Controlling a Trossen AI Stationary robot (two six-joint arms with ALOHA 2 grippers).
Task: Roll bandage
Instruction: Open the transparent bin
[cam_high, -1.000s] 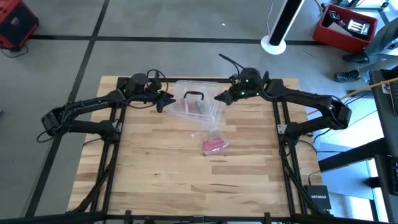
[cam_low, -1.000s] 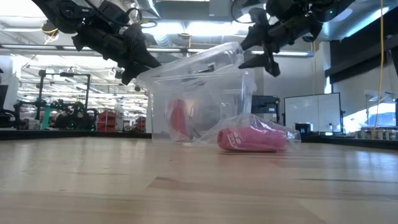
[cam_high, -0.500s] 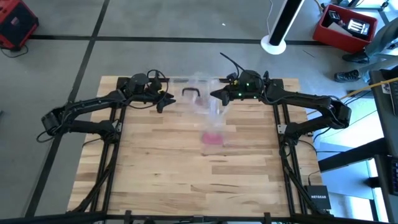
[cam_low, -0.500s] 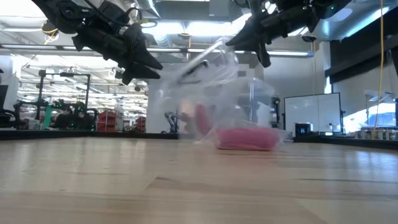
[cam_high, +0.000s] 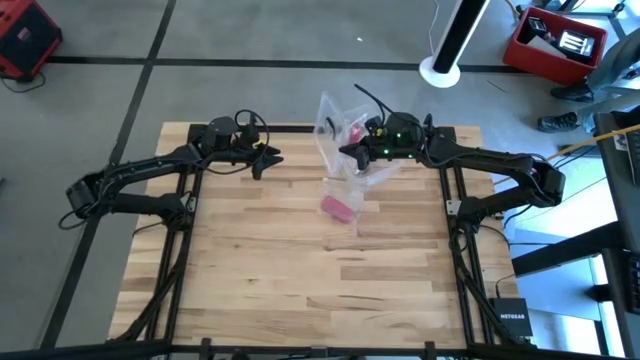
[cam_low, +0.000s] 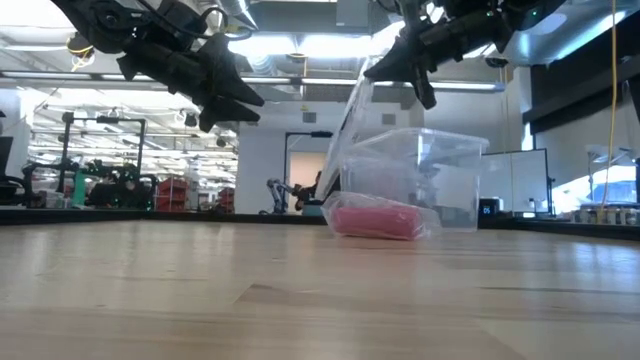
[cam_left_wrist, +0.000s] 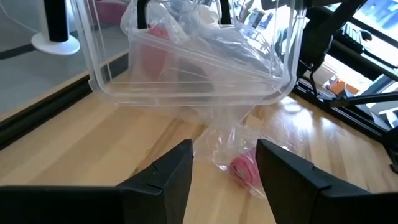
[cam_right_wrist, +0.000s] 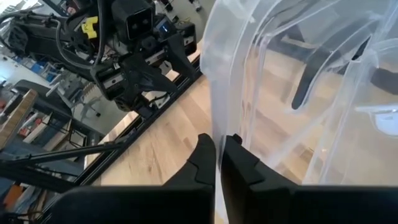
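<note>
One word can be read: "NETGEAR", in pale letters on a small black box (cam_high: 512, 322) seen in the high view, sitting off the tabletop beyond its right edge near the front right corner. Nothing else legible shows in any view.

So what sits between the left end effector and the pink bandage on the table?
Only bare wooden table: in the high view, nothing lies between the open left end effector and the bandage. The clear plastic box stands off to the side, its lid held by the right end effector.

Wood table (cam_high: 250, 270) w/ pink bandage (cam_high: 337, 207) in clear wrapper (cam_high: 352, 190) on it.
</note>
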